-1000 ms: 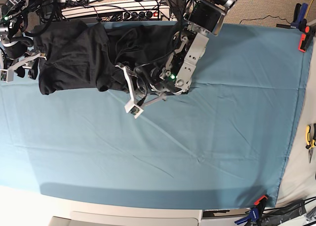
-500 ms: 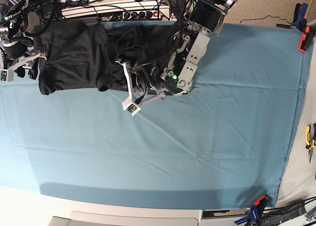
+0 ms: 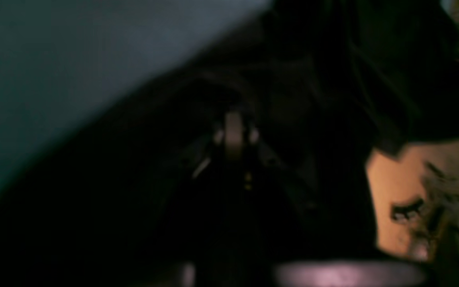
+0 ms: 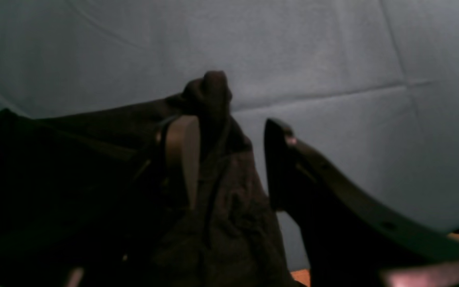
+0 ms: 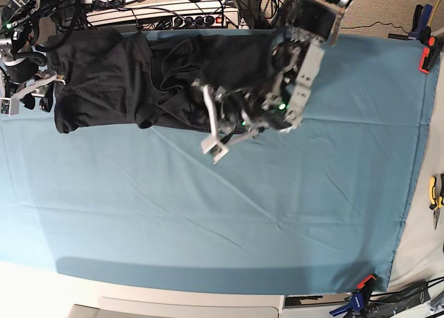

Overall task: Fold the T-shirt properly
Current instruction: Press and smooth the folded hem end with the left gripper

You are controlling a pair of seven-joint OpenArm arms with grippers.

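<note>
The black T-shirt (image 5: 111, 75) lies crumpled along the far left of the teal table cloth (image 5: 243, 214), plain side up. My left gripper (image 5: 232, 116) is over the shirt's right end. In the left wrist view its fingers (image 3: 233, 133) meet at one point, well above the dark cloth (image 3: 333, 79), so it looks shut on nothing. My right gripper (image 5: 36, 99) is at the shirt's left edge. In the right wrist view it (image 4: 227, 123) is open, with a bunched fold of the shirt (image 4: 221, 223) lying between the beige pad (image 4: 181, 155) and the black finger.
A power strip with cables (image 5: 166, 16) runs behind the shirt. Clamps hold the table cloth at the right edge (image 5: 427, 54) and at the front right corner (image 5: 361, 287). Pliers (image 5: 436, 193) lie off the cloth at the right.
My left arm has moved to the right along the shirt's lower edge. The right arm has not moved.
</note>
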